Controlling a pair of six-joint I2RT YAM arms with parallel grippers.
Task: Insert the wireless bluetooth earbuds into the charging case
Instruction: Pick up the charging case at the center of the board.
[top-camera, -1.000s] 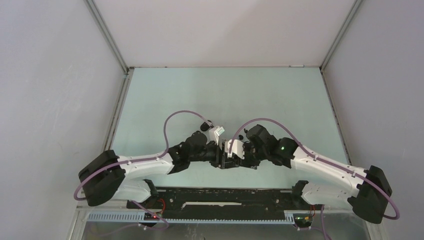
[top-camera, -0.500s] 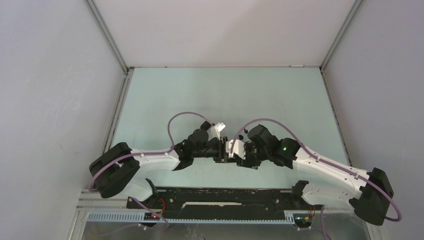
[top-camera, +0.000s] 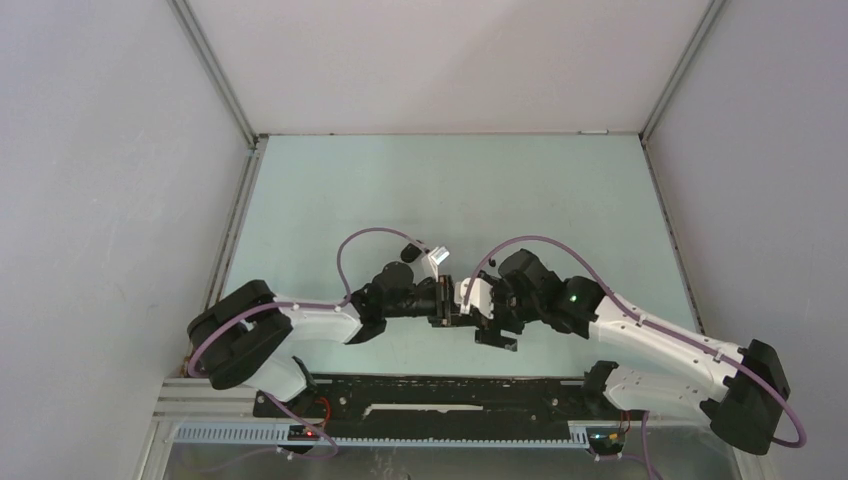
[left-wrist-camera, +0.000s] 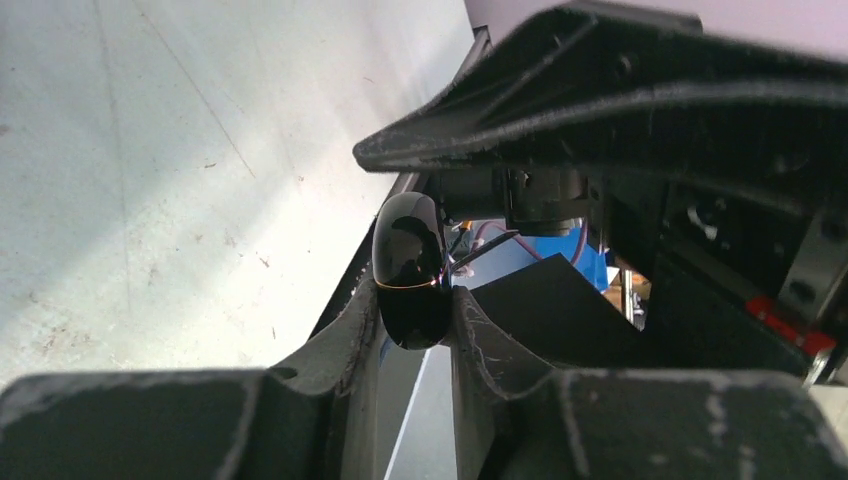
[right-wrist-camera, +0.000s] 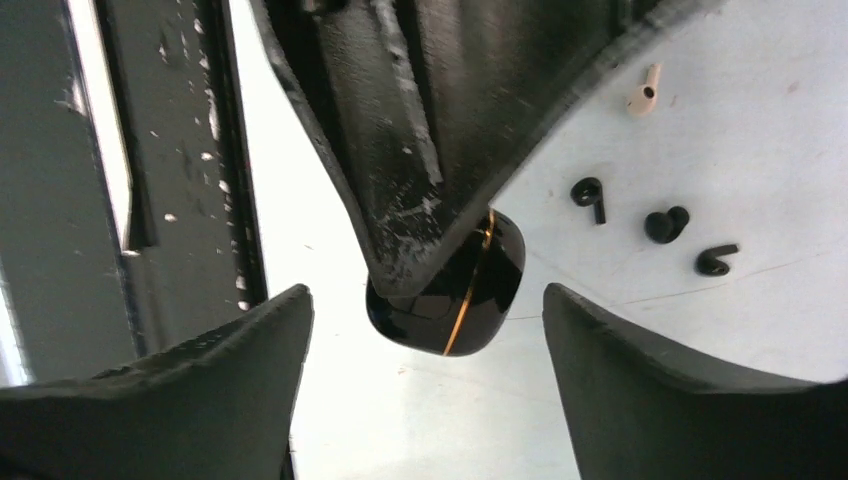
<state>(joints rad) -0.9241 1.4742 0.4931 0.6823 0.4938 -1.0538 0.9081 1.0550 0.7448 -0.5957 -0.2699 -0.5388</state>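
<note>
A glossy black charging case with a thin gold seam hangs above the table, its lid down. My left gripper is shut on it. In the right wrist view the case sits under a left finger, between the wide-open fingers of my right gripper, which touch nothing. Beyond it on the table lie three black earbuds and a whitish one. From above, the left gripper and right gripper meet tip to tip and hide the case.
A black rail runs along the table's near edge behind the arm bases. Grey walls close in the pale green table on the left, right and back.
My left gripper has shut on the case, and my right gripper has opened off it. The left arm has shifted right.
</note>
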